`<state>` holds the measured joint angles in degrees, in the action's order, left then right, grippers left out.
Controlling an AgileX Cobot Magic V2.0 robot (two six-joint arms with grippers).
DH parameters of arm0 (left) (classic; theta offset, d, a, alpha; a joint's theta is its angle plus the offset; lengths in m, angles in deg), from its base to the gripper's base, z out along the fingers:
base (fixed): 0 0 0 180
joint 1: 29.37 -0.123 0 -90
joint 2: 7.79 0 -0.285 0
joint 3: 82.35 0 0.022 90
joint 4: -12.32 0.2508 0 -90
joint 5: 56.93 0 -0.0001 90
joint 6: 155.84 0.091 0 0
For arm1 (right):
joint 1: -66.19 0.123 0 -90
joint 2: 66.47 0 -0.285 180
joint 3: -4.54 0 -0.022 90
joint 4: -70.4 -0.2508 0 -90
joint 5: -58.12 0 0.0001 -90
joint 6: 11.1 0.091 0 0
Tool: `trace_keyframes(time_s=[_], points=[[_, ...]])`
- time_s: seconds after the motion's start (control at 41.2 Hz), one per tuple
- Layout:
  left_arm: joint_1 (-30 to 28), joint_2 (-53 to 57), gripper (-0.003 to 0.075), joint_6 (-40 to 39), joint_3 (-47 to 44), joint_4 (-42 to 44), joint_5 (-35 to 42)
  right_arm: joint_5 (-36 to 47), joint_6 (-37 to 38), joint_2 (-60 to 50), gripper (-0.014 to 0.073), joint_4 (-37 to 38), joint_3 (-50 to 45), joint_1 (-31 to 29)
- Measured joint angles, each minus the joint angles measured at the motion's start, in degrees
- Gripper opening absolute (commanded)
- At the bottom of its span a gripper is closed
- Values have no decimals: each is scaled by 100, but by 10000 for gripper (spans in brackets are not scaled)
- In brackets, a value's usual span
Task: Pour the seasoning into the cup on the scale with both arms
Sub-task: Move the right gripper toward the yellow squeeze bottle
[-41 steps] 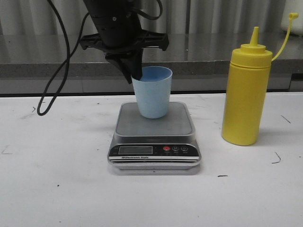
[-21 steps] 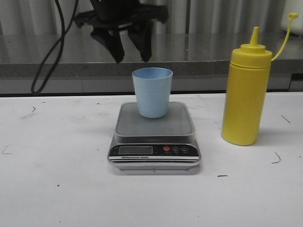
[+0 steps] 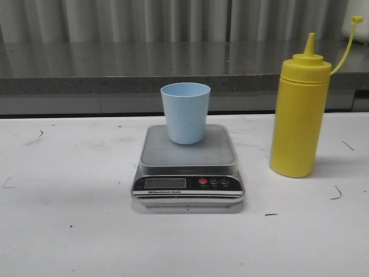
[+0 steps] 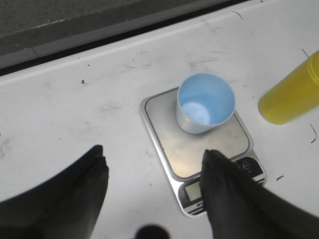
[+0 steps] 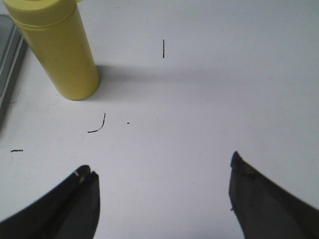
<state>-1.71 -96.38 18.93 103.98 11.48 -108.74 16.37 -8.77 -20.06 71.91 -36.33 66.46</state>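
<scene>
White table (image 3: 69, 231) w/ black scuff marks (image 5: 97, 124); grey ledge (image 3: 86, 69), corrugated wall (image 3: 115, 20) behind.

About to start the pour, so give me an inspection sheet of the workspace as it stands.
Surface: white table, scuffed with small dark marks.
Cup: upright on the scale, looks empty inside.
Bottle: upright on the table, on the scale's right, apart from it; cap off the nozzle, hanging on its strap.
Clutter: nothing seen.
Left pincer: open, above the table near the scale, holding nothing.
Right pincer: open, above bare table near the bottle, holding nothing.
Cables: nothing seen.
Surroundings: grey ledge and ribbed wall behind the table.
</scene>
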Motion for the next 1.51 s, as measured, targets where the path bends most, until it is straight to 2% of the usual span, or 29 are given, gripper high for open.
trace_keyframes(time_s=[0.219, 0.364, 0.632, 0.85, 1.506], points=[[-14, 1450, 407, 8, -1675, 0, 555, 0, 0, 0, 561, 0, 0, 0], [-14, 2435, 407, 8, -2547, 0, 631, 0, 0, 0, 561, 0, 0, 0], [-14, 3945, 407, 8, -3519, -54, 602, 0, 0, 0, 561, 0, 0, 0], [-18, 4525, 407, 8, -3742, -66, 576, 0, 0, 0, 561, 0, 0, 0], [-18, 4551, 407, 22, -3764, -66, 565, -25, -131, 22, 564, -97, 0, 47]])
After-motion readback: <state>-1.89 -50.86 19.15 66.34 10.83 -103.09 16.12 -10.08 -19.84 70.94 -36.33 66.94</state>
